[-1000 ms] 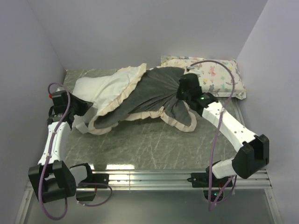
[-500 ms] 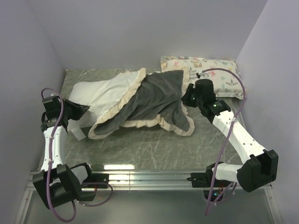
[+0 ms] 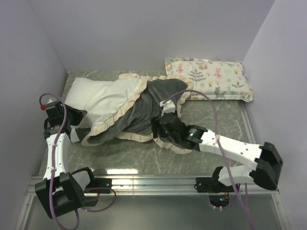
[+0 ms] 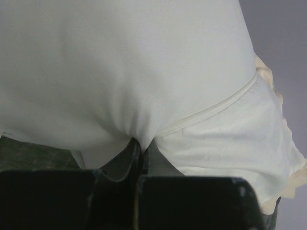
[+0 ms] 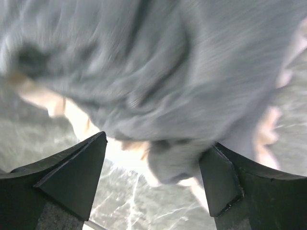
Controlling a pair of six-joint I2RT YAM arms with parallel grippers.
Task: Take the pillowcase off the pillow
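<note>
White and plump, the pillow lies at the desk's far left corner. Its left end is bare and its right end is inside the case. I judge it light but bulky. It should squash under a pinch instead of sliding, so a corner or seam is the place to hold it.

The case sprawls from the pillow toward the middle of the desk, grey plush outside with the cream lining turned back over the pillow. It looks limp and a little heavy for cloth. It will bunch and drag, and a shallow bite would slip off the pile. I would take a deep fold of the grey body or the frill near the front edge, and pull toward the right edge, away from the pillow.

My left pincer sits by the left edge, clamped tight on a tuck of the pillow's white cloth beside a piped seam. That anchors the pillow.

My right pincer hangs over the grey plush near the middle front, fingers spread wide and holding nothing. The wrist view is blurred, so I cannot tell whether the tips touch the cloth.
</note>
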